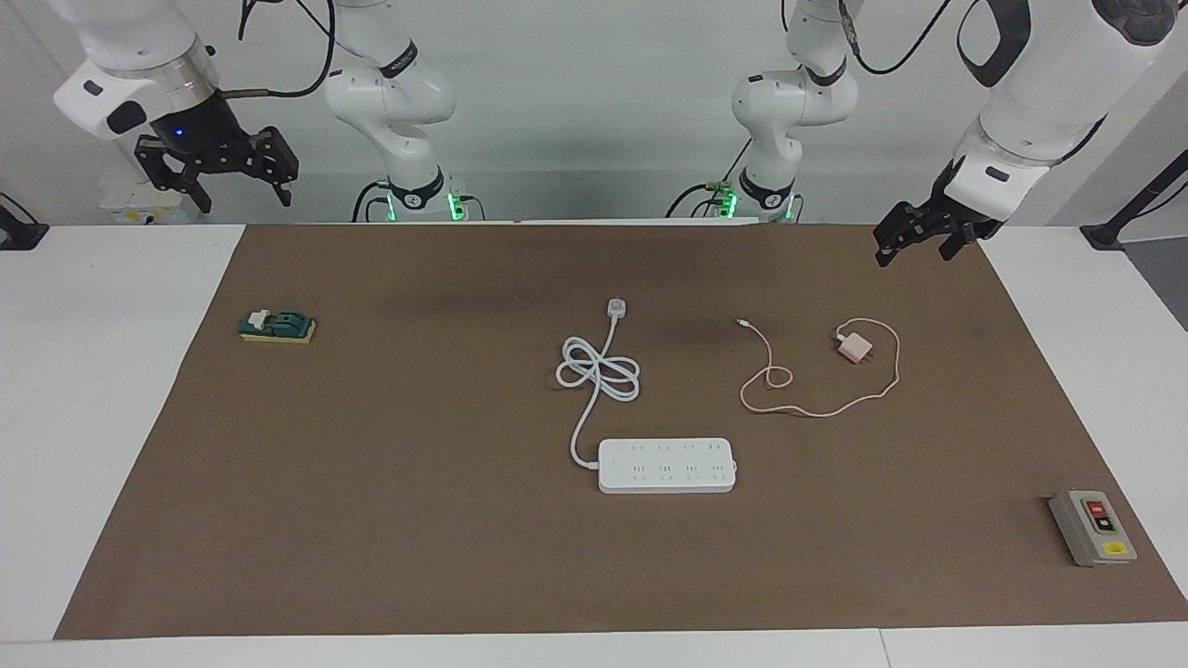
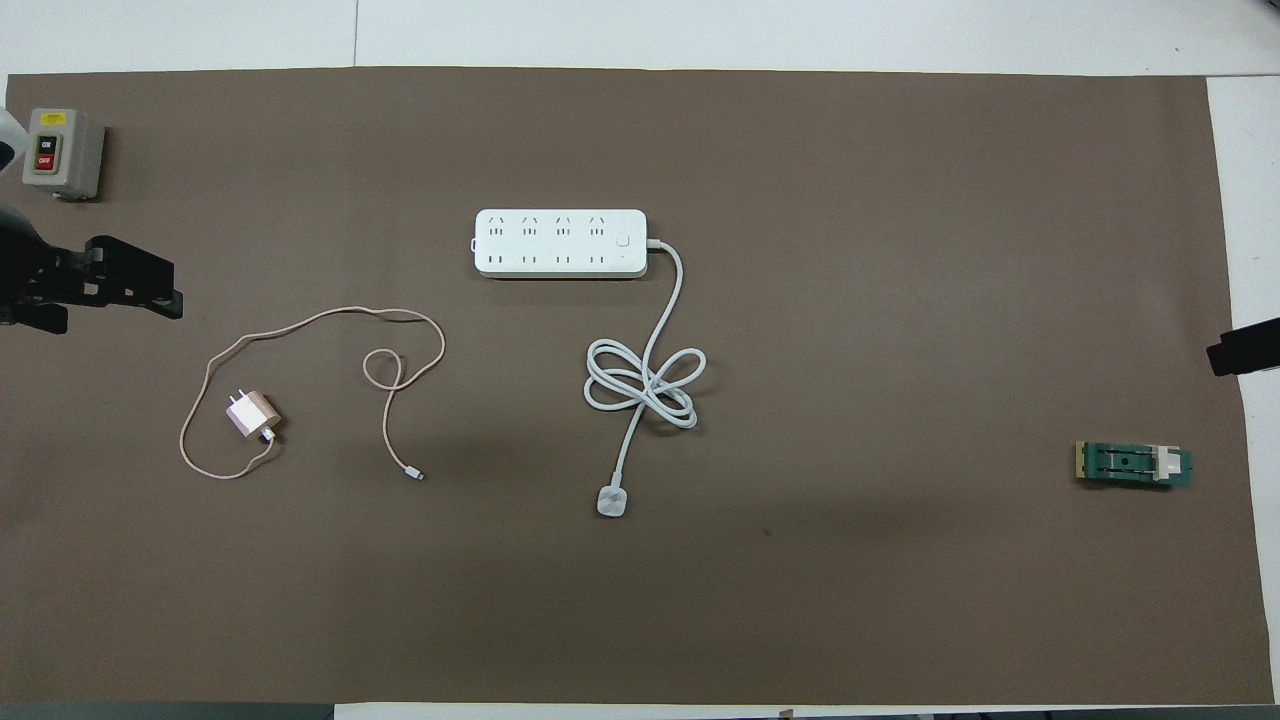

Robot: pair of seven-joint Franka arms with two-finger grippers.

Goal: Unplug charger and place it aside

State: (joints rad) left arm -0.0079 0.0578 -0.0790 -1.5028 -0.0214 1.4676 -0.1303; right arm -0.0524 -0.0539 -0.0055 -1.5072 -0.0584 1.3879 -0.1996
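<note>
Hanging empty with its fingers spread, the left gripper (image 1: pixel 914 243) is over the brown mat (image 1: pixel 445 557) near the corner at the left arm's end, up in the air above the charger (image 1: pixel 853 348). That pink charger lies unplugged on the mat, its thin cable (image 1: pixel 817 408) looped around it, beside the white power strip (image 1: pixel 666 465) and nearer the robots than it. The right gripper (image 1: pixel 215 172), also spread and empty, is raised over the right arm's end, above the green block (image 1: pixel 277 327). A grey switch box (image 1: pixel 1092 527) sits at the mat's corner.
</note>
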